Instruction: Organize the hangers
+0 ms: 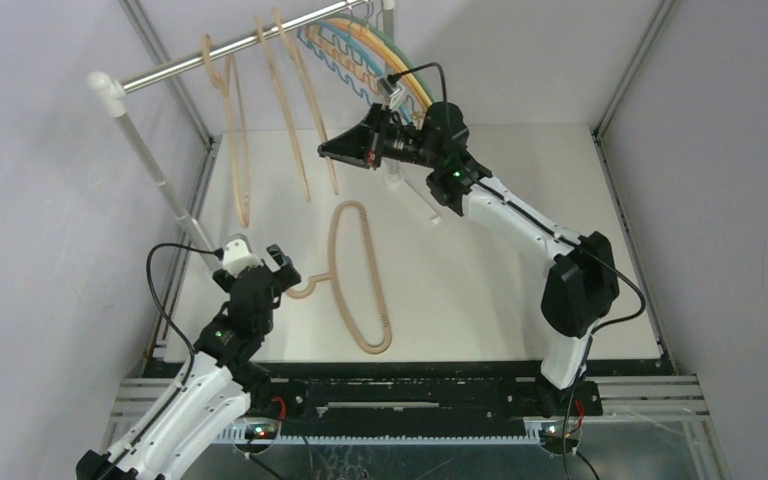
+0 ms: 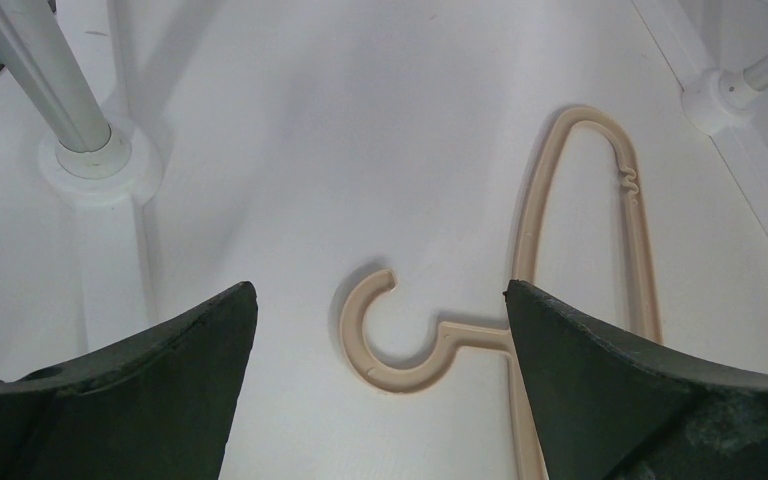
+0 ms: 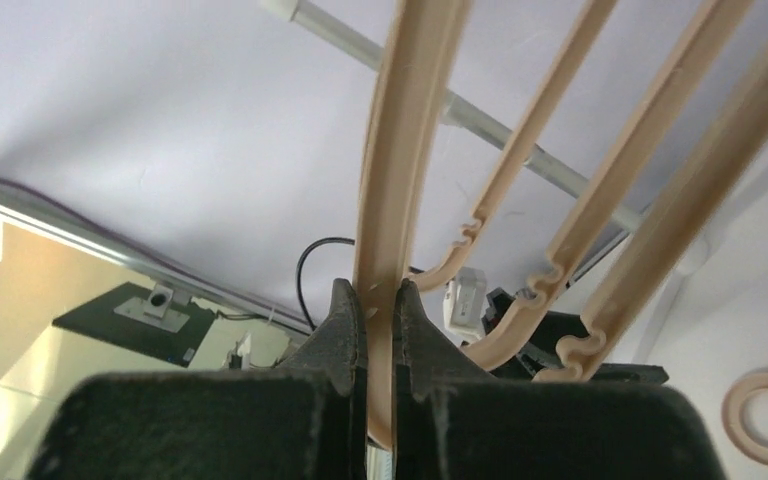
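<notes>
A thick beige hanger [image 1: 360, 285] lies flat on the white table, its rounded hook [image 2: 392, 345] pointing left. My left gripper [image 1: 282, 270] hovers over that hook, open and empty; in the left wrist view [image 2: 380, 295] the hook lies between the two fingers. My right gripper [image 1: 328, 152] is raised under the rail and shut on a hanging beige hanger [image 3: 388, 180], clamping its arm between the fingers [image 3: 380, 300]. Two more beige hangers [image 1: 230, 130] hang to the left. Thin coloured hangers [image 1: 360, 55] hang bunched at the rail's right end.
The silver rail [image 1: 250, 45] runs on white poles; the left pole [image 1: 160, 180] slants down to a base [image 2: 90, 160] beside my left gripper. The other pole's base [image 2: 720, 95] stands behind the lying hanger. Grey walls close in the table on three sides.
</notes>
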`<state>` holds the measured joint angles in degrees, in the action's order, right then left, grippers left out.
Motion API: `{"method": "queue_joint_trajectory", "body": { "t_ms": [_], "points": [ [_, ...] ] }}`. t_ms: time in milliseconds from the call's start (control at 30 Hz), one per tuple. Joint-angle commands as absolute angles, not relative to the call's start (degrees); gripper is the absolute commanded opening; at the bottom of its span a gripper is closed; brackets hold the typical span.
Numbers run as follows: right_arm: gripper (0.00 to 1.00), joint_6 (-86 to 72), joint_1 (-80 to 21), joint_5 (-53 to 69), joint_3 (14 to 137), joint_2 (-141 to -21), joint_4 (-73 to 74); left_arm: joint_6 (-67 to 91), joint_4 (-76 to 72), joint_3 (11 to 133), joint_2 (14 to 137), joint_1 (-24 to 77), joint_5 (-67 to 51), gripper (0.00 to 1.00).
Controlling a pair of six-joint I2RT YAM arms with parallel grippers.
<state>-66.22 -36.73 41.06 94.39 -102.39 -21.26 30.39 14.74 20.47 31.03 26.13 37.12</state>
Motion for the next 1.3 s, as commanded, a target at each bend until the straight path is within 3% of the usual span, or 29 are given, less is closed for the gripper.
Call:
{"method": "queue_joint_trajectory", "body": {
  "t_ms": [0, 133, 300, 367, 633, 1033, 1267],
  "points": [
    [0.02, -66.10, -36.50, 39.66, 98.46, -103.48, -23.61, 29.44, 13.10, 23.30, 31.11, 26.37, 37.14, 0.99],
    [0.04, -64.33, -36.34, 38.42, 98.03, -103.71, -21.49, 29.37, 13.10, 23.30, 31.02, 26.37, 37.08, 0.99],
    [0.23, -60.96, -36.05, 37.84, 97.30, -103.28, -18.60, 29.44, 13.10, 23.44, 31.12, 26.37, 36.88, 1.00],
    [0.35, -59.23, -36.06, 37.81, 97.58, -103.12, -17.11, 29.60, 13.10, 23.35, 31.09, 26.37, 36.85, 1.00],
    [0.54, -47.09, -36.95, 29.91, 93.51, -94.93, -9.20, 29.66, 13.26, 23.02, 31.05, 26.32, 37.11, 1.00],
    [0.56, -26.51, -42.13, 5.35, 84.38, -81.63, 10.64, 30.18, 13.71, 23.40, 31.32, 26.36, 37.35, 0.99],
    [0.56, -15.00, -55.21, -17.82, 78.30, -74.99, 22.87, 30.91, 13.48, 23.77, 32.45, 26.31, 37.62, 0.99]
  ]
}}
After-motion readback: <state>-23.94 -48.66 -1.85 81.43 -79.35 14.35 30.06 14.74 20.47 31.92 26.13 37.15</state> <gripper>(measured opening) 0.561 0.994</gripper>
